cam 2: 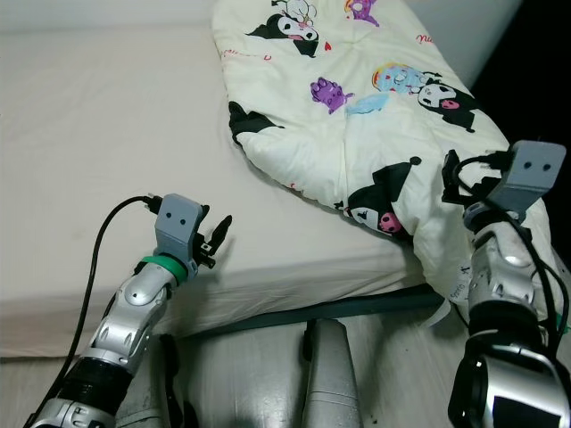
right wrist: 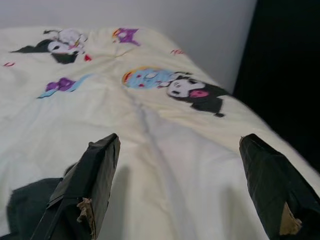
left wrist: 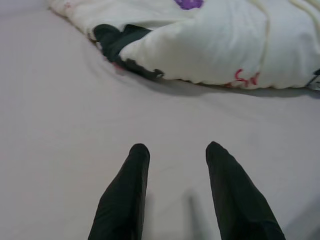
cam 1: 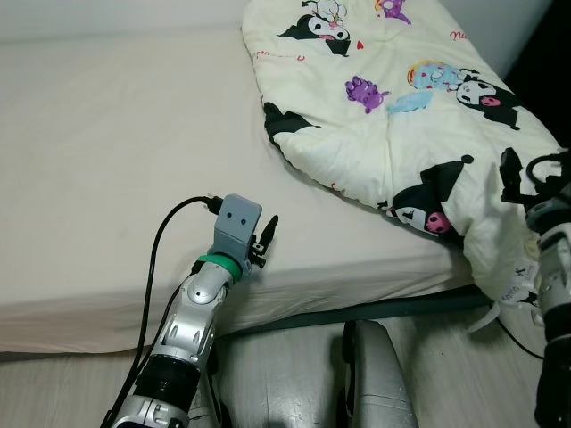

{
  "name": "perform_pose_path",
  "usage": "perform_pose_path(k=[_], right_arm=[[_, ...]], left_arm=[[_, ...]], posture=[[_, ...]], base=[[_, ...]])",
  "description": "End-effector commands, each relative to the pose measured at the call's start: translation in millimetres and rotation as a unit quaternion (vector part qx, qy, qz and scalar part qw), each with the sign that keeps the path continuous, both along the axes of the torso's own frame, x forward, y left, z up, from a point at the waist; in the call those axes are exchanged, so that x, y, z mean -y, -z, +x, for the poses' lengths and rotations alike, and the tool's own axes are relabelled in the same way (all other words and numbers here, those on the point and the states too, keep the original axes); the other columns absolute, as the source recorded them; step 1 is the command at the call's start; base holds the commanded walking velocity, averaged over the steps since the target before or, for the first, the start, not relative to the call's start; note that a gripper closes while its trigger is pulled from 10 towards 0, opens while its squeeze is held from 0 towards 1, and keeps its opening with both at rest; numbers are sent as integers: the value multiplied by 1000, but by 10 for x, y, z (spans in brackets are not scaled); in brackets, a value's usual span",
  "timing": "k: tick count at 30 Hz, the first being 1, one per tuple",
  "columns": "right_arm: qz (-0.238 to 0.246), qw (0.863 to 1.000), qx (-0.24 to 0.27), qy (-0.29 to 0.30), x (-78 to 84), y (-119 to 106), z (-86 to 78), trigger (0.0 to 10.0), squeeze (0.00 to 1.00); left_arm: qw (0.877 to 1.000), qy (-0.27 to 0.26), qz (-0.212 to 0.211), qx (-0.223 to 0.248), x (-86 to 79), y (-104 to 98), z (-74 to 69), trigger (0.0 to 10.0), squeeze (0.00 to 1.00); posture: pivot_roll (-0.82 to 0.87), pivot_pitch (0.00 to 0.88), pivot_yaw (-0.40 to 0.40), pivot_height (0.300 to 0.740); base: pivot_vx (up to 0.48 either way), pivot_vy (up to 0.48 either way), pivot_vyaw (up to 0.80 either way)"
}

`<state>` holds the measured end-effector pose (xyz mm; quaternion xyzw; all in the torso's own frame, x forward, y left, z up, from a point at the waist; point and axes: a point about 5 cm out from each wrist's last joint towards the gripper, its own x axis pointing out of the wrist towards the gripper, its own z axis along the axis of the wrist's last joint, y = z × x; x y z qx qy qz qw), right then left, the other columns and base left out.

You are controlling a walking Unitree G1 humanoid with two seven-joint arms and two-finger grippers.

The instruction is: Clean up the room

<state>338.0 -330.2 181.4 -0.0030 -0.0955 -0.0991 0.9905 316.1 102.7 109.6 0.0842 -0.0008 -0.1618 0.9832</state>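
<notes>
While bare across most of its top, bed [cam 1: 107, 160] carries quilt [cam 1: 393, 116] at 1 o'clock, draped over the near edge. Left gripper [left wrist: 175, 152] hovers at 7 o'clock, fingers parted, holding nothing. Right gripper [right wrist: 180, 150] at 4 o'clock, spread wide over quilt, empty.

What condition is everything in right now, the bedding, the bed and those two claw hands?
Comforter: bunched on the bed's right side, one corner hanging over the edge.
Bed sheet: bare, mostly smooth.
Left gripper: open, over the bare sheet, holding nothing.
Right gripper: wide open, over the comforter, holding nothing.
</notes>
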Motion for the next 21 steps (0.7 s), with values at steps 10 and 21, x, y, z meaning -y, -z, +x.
perform_pose_path(k=[10,21], right_arm=[[74,991,-110,-16,2,375,14,10000,0],[58,988,-123,-75,-127,369,81,0,0]], left_arm=[[1000,-14,14,-13,-158,30,-113,10000,0],[1000,-13,21,-14,-161,-10,-98,10000,0]], posture=[[43,92,76,545],[40,102,85,545]], base=[[0,0,0],[0,0,0]])
